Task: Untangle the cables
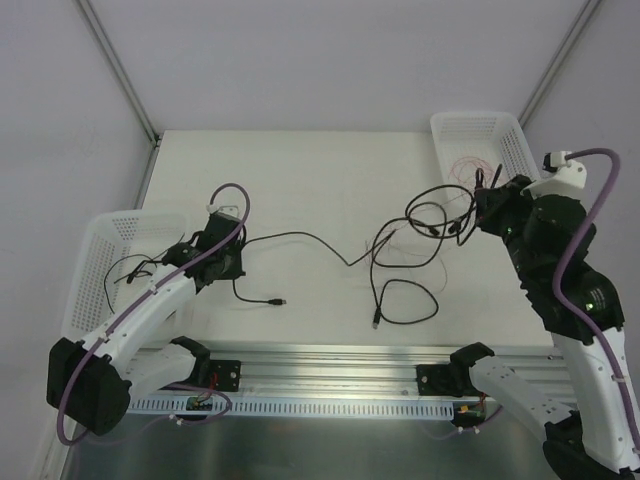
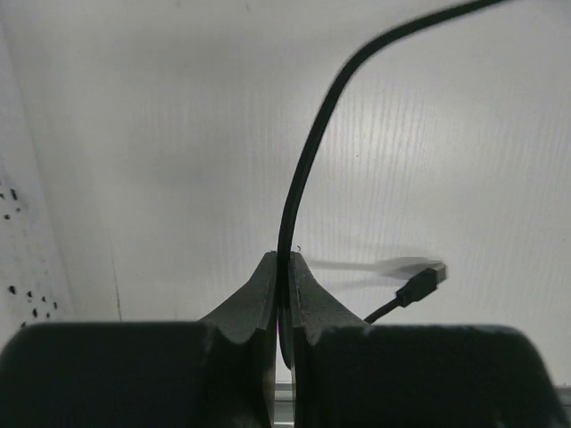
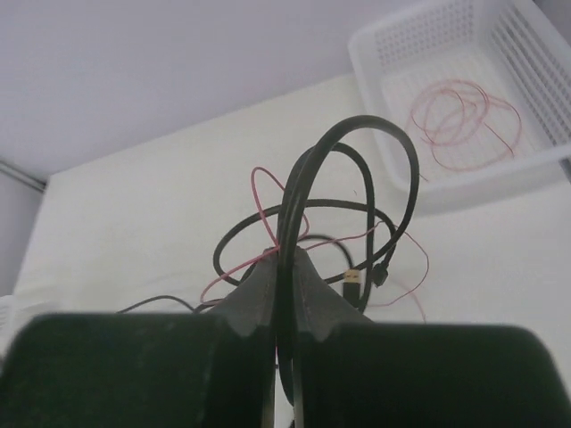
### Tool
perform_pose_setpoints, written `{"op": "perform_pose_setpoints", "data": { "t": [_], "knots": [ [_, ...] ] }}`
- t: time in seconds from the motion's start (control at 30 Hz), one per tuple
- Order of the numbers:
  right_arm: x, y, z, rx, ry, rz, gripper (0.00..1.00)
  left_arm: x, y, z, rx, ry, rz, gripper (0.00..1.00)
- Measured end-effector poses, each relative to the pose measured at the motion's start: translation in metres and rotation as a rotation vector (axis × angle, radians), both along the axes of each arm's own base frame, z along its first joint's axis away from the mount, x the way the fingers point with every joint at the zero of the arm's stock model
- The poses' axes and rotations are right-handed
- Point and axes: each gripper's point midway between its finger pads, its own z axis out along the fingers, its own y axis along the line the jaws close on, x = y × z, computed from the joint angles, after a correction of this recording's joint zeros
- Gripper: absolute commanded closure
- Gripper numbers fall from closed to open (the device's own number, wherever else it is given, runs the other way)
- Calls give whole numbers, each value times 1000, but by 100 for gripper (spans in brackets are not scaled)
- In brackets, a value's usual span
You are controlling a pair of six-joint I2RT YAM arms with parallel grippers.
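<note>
An aluminium rail (image 1: 330, 355) runs along the near edge, with a perforated metal strip (image 1: 330, 407) just in front of it and the two arm bases at either end. Thick purple arm hoses (image 1: 590, 200) loop off each arm. The left gripper (image 2: 284, 267) is clenched on a single black cable (image 2: 308, 160), which rises from between the fingers and arcs to the upper right. A small plug end (image 2: 424, 281) lies on the white table (image 1: 300, 170) just beyond, partly blurred. From above, that cable stretches across the table towards the right. There it joins the cables (image 1: 425, 225), a loose tangle of black loops lying right of centre, with one loop (image 1: 405, 300) spread towards the near edge. The right gripper (image 3: 284, 254) is clamped on several black strands of this tangle, lifting them into an arch. A thin red wire (image 3: 263, 192) threads through the raised loops. A white slotted basket (image 1: 85, 250) stands at the left edge beside the left arm, with a black lead (image 1: 125, 270) in it. A second white basket (image 3: 482, 183) sits at the far right corner and holds a coil of red wire (image 3: 464, 111). Pale grey walls enclose the table, with metal frame struts (image 1: 120, 70) slanting up at the far corners.
</note>
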Motion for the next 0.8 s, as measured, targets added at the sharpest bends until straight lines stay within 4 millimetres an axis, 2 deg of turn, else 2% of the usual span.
{"op": "perform_pose_setpoints", "data": {
  "t": [0.07,0.13,0.2,0.27,0.33,0.37,0.43,0.53,0.63,0.67,0.7,0.77,0.8],
  "knots": [
    [-5,5,29,14,-59,46,99,-7,-2,-20,-10,49,4,100],
    [-10,10,49,25,-101,94,99,-14,-4,-38,-17,99,7,100],
    [-13,19,56,33,-114,149,99,-18,-5,-49,-23,130,14,100],
    [-12,30,47,33,-90,205,99,-18,-6,-52,-35,139,20,100],
    [-7,41,24,29,-37,251,99,-16,-8,-50,-48,129,22,100],
    [-5,46,3,21,12,267,99,-15,-9,-49,-57,121,24,100],
    [0,54,-44,6,128,290,99,-13,-12,-46,-75,107,25,100],
    [0,57,-119,-22,309,288,99,-13,-16,-35,-115,68,12,94],
    [-9,53,-172,-47,438,271,99,-13,-23,-22,-167,25,-12,73],
    [-11,51,-182,-53,461,264,99,-13,-26,-17,-186,10,-22,65],
    [-13,49,-190,-58,478,257,99,-14,-29,-13,-205,0,-33,52],
    [-15,47,-202,-66,501,245,99,-16,-35,-7,-244,-11,-58,40],
    [-16,46,-206,-66,504,244,99,-18,-39,-5,-264,-11,-72,24]
  ]
}}
